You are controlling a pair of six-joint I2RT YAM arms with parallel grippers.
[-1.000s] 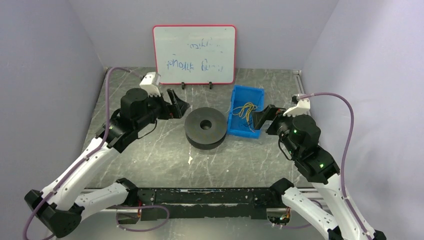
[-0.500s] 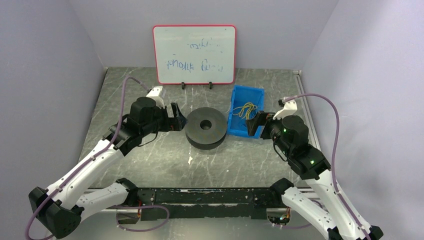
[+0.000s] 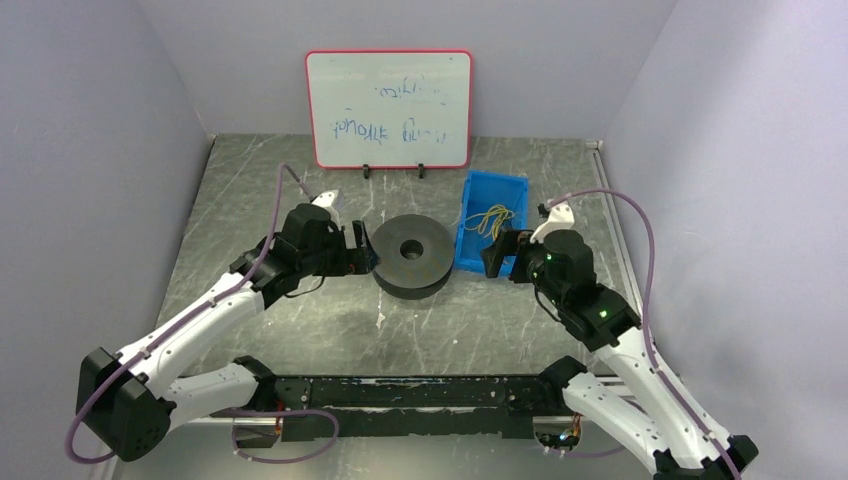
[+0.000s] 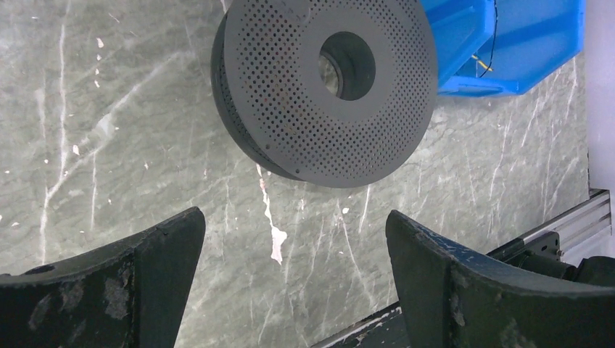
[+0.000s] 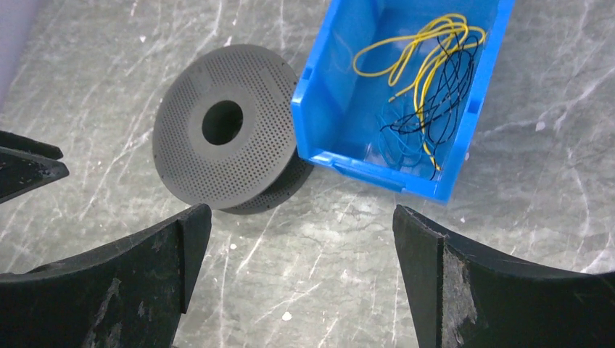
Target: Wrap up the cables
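Observation:
Thin yellow cables (image 3: 492, 218) lie tangled with black strands in a blue bin (image 3: 475, 252), also in the right wrist view (image 5: 424, 43). A dark grey perforated spool (image 3: 410, 256) lies flat on the table left of the bin; it shows in the left wrist view (image 4: 326, 87) and right wrist view (image 5: 225, 123). My left gripper (image 3: 362, 250) is open and empty just left of the spool. My right gripper (image 3: 497, 256) is open and empty at the bin's near end, above bare table.
A whiteboard (image 3: 390, 108) stands at the back of the marble table. Purple hoses (image 3: 640, 230) loop over both arms. A metal rail (image 3: 420, 392) runs along the near edge. Pale walls close in left and right.
Both arms have moved down. The left gripper came nearer to the spool's left side; the right gripper moved left toward the bin's near end. Both stayed open.

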